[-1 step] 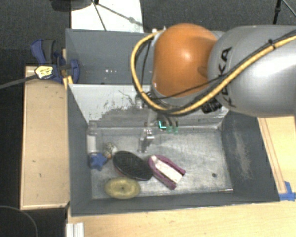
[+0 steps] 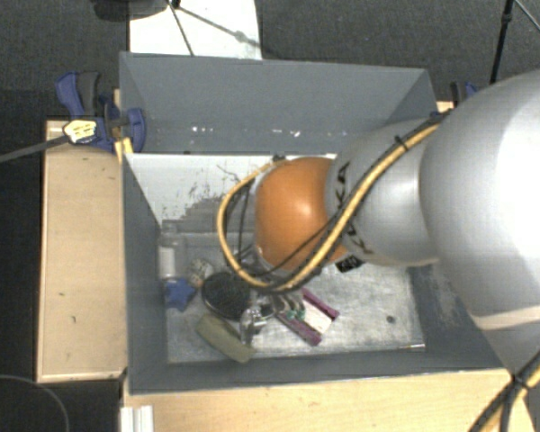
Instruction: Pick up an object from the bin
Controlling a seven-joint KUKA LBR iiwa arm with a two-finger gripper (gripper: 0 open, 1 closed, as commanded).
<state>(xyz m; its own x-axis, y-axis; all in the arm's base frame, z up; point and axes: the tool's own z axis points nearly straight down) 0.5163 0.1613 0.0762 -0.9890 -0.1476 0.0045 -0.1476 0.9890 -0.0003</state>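
Camera view, looking down into the bin point(image 2: 279, 106): the gripper point(image 2: 255, 320) hangs low under the orange cover point(image 2: 288, 210), near the front of the floor. It sits among three things: a black disc point(image 2: 223, 293) on the view's left, a tan block point(image 2: 220, 338) just in front, and a purple bar point(image 2: 313, 320) on the view's right. Whether it is spread or pressed together I cannot tell, and I see nothing clearly pinched in it. To me this looks like the reaching-down step, with the grasp not yet made. Which of the three it is meant for I can't say, though the disc and block lie closest. The next move would call for settling on one piece, closing on that alone, and lifting straight up without dragging the neighbours. The disc lies flat and round, so it has no long axis. The block's long axis runs from back-left to front-right, and the bar's much the same. A blue piece point(image 2: 177, 293) and a grey cylinder point(image 2: 167, 259) lie apart by the left wall.
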